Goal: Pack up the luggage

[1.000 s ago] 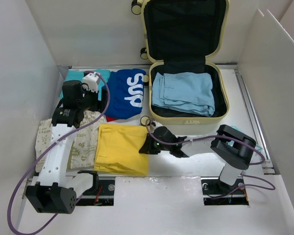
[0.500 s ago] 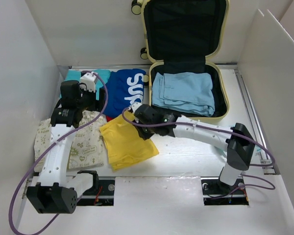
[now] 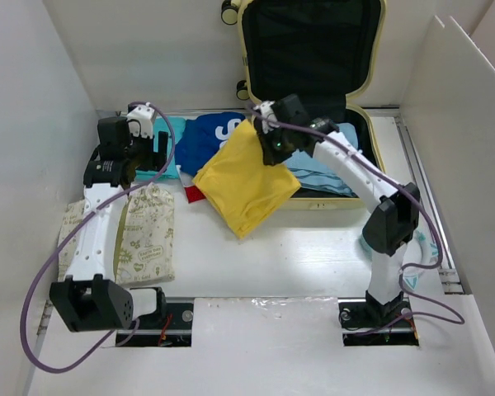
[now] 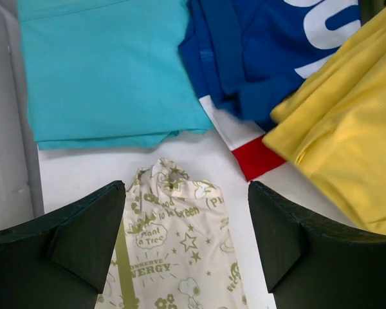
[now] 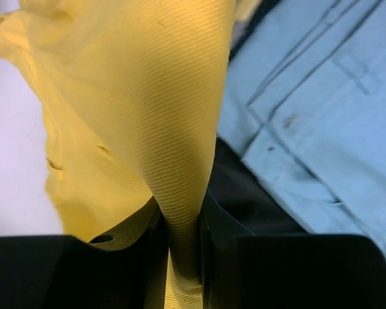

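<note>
The right end effector (image 3: 266, 139) pinches a fold of the yellow garment (image 3: 246, 181), which hangs below it; the open luggage (image 3: 313, 49) lies just beneath and beyond. The left end effector (image 4: 186, 241) gapes wide, empty, above a printed pouch (image 4: 174, 212).

The right claw (image 3: 265, 134) is pinched on the middle of the upper right edge of the yellow garment (image 3: 247, 177), holding it up over the near left corner of the luggage (image 3: 381, 58). The cloth hangs in a slanted sheet, its lowest point down by the worktop (image 3: 305, 256), and it hides part of the blue shirt with white lettering (image 3: 208, 140). The luggage lies open, lid propped against the back wall, with a folded light blue garment (image 3: 318, 177) in the lower half. The left claw (image 3: 154, 147) hovers over the teal garment (image 3: 176, 130). A cream printed cloth (image 3: 144, 239) lies nearer, beside that arm.
</note>
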You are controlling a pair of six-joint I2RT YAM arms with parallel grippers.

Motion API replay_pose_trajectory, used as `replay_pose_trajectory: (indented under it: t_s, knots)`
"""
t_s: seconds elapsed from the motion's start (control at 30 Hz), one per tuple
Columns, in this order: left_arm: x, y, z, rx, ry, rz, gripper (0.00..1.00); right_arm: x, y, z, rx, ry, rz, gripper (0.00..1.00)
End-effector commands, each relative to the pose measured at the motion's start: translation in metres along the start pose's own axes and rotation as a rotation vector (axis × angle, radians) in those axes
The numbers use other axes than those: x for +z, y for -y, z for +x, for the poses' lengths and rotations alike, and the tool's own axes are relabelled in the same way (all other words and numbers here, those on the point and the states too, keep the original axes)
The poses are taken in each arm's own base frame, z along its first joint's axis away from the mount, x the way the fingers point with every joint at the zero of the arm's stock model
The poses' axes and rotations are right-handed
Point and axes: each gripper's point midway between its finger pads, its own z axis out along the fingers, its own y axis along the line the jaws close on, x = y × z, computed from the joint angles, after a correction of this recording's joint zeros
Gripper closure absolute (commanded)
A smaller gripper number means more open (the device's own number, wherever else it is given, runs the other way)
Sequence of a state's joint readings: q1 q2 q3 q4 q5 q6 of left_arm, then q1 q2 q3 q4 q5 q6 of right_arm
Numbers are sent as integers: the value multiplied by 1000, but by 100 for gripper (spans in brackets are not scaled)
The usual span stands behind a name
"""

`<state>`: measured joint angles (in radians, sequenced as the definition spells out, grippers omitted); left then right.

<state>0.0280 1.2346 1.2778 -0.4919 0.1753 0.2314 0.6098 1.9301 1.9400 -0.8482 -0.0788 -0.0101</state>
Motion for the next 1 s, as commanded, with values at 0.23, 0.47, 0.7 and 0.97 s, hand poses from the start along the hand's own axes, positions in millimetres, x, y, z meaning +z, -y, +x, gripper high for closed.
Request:
replay_pose_trajectory:
  t_s: [0.23, 0.47, 0.7, 0.97]
  knots:
    - [20, -12, -16, 44, -34, -13, 26, -16, 154, -71, 226, 323, -6, 100]
    - [36, -30, -5, 3, -77, -13, 26, 22, 233, -14, 388, 275, 42, 100]
    - [43, -35, -1, -13, -93, -6, 27, 64, 248, 44, 454, 157, 12, 100]
    - [46, -32, 0, -15, -98, 14, 27, 57, 280, 62, 455, 88, 132, 100]
